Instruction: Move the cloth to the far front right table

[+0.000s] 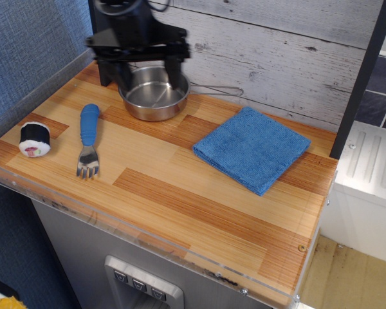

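The cloth [252,149], a square folded blue terry towel, lies flat at the back right of the wooden table [180,206]. My gripper [148,78] hangs open above the steel pan [153,95] at the back left, its two dark fingers [177,76] spread apart and motion-blurred. It holds nothing. It is well left of the cloth and apart from it.
A blue-handled fork [87,138] lies left of centre. A sushi roll piece [35,139] sits near the left edge. The pan's wire handle [215,91] points right along the whitewashed plank wall. A clear acrylic edge [148,241] runs along the front.
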